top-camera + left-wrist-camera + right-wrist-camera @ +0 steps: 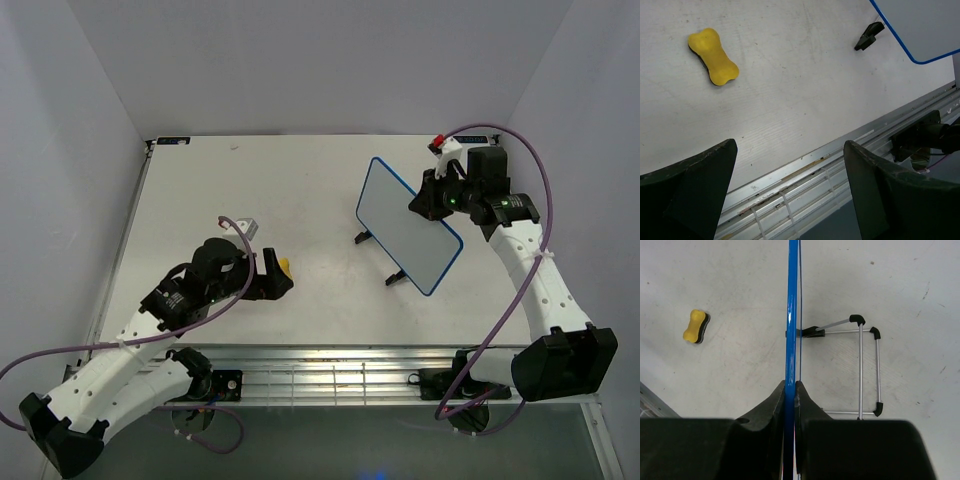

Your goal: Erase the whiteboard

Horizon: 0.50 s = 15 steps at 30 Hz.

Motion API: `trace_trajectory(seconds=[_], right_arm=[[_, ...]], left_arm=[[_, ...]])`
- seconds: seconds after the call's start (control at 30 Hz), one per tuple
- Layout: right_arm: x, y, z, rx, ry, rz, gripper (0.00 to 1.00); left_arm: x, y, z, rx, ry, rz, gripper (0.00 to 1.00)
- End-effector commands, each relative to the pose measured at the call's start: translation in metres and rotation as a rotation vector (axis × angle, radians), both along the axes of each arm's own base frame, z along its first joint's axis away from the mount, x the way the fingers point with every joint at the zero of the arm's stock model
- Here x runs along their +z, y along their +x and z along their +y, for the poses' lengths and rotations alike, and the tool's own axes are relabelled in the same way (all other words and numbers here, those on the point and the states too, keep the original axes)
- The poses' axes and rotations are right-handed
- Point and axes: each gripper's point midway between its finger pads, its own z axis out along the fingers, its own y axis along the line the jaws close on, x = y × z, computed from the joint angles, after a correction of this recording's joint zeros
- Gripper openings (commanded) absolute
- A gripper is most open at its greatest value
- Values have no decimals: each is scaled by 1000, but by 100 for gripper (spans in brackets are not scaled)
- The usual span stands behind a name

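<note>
The right claw (791, 387) pinches the top edge of the whiteboard (408, 226) propped on its wire stand (860, 365), and the left claw (790, 146) hangs released near the yellow eraser (713, 56) on the tabletop (300, 190), so a slipping pinch could topple the board.

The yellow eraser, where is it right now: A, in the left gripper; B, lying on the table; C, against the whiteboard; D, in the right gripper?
B: the yellow eraser lies flat on the table, apart from the open left gripper; the right gripper is clamped on the whiteboard.
</note>
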Motion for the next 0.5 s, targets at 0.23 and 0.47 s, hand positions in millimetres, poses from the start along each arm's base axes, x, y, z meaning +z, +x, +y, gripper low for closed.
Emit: trace_trajectory(seconds=[0.23,0.47], right_arm=[[13,25,-4,-14,58,-155,8],[-3,24,-4,-6,86,-130,8]], left_arm=[[3,-4,-5,-41,-26,-21,98],[1,-4,-6,-46,-22,-14,98]])
